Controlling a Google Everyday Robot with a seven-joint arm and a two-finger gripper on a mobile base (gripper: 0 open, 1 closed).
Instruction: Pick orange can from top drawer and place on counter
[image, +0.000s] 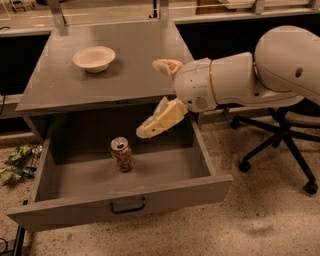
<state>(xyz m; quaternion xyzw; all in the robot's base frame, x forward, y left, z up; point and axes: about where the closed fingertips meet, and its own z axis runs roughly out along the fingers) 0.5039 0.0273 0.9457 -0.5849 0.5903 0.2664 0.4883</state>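
Note:
The orange can (122, 154) stands upright on the floor of the open top drawer (75, 206), a little left of its middle. My gripper (148, 99) hangs above the drawer's back right part, up and to the right of the can and not touching it. Its cream fingers (161, 120) are spread wide apart and hold nothing. One finger is over the counter (135, 55) edge, the other over the drawer. The white arm reaches in from the right.
A cream bowl (94, 58) sits on the counter at the back left. A black office chair base (280, 137) stands on the floor to the right. Green wrappers (17, 161) lie on the floor left of the drawer.

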